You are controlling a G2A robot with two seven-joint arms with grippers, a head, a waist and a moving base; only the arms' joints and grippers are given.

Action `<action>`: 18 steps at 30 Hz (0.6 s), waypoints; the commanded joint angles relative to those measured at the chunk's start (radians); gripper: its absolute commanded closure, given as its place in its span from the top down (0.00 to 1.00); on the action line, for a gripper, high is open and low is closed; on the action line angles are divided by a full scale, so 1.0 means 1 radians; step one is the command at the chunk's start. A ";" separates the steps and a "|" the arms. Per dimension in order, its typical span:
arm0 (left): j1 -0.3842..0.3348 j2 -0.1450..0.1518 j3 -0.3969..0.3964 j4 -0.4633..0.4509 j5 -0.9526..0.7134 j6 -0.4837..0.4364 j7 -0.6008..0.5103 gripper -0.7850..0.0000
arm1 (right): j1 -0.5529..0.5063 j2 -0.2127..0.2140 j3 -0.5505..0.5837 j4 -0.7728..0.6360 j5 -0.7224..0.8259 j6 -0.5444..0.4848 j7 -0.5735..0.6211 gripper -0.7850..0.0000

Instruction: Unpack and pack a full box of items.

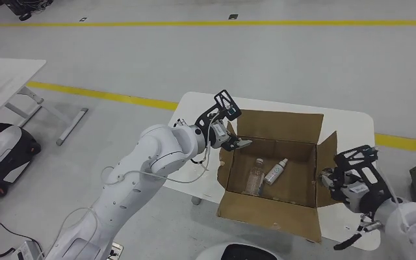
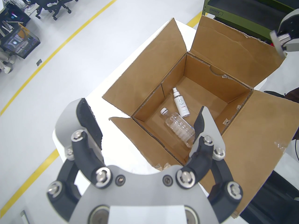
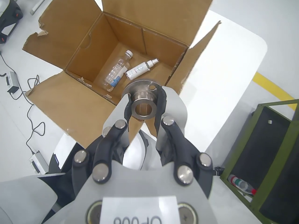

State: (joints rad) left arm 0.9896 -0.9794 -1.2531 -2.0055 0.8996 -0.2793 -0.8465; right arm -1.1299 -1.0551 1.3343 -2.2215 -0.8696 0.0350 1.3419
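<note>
So the right gripper [image 3: 144, 95] has its fingers pinching a silver flanged metal bushing [image 3: 139, 89] just outside the brown cardboard box [image 3: 70, 107] rim, opening straight ahead. Fingers on the left gripper [image 2: 142, 108] are spread wide.

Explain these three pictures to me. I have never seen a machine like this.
This is a two-armed robot working at a white table. One picture looks down from a camera above the arms. The other two come from a camera on each wrist, so each shows its own gripper up close. On the table stands an open cardboard box. Inside it lie a clear plastic bottle and a white spray bottle, side by side. The left gripper hangs by one corner of the box, open and empty. The right gripper, at the opposite side of the box, is shut on a ring-shaped metal part.
</note>
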 commanded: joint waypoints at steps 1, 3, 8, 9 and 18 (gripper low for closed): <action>0.000 0.000 0.000 0.000 0.000 0.000 0.000 1.00 | 0.041 -0.006 -0.058 0.048 -0.006 0.020 -0.009 0.00; 0.000 0.000 0.000 0.000 0.000 0.000 0.000 1.00 | 0.083 -0.014 -0.113 0.102 -0.019 0.041 -0.021 0.00; 0.000 0.000 0.000 0.000 0.000 0.000 0.000 1.00 | 0.196 -0.042 -0.275 0.270 -0.106 0.117 -0.042 0.00; 0.000 0.000 0.000 0.000 0.000 0.000 0.000 1.00 | 0.219 -0.050 -0.310 0.313 -0.125 0.133 -0.035 0.00; 0.000 0.000 0.000 0.000 0.000 0.000 0.000 1.00 | 0.405 -0.135 -0.572 0.629 -0.170 0.215 -0.038 0.00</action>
State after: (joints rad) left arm 0.9896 -0.9794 -1.2531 -2.0055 0.8996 -0.2793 -0.8465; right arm -0.7426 -1.1803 0.7918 -1.6260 -1.0360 0.2448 1.3018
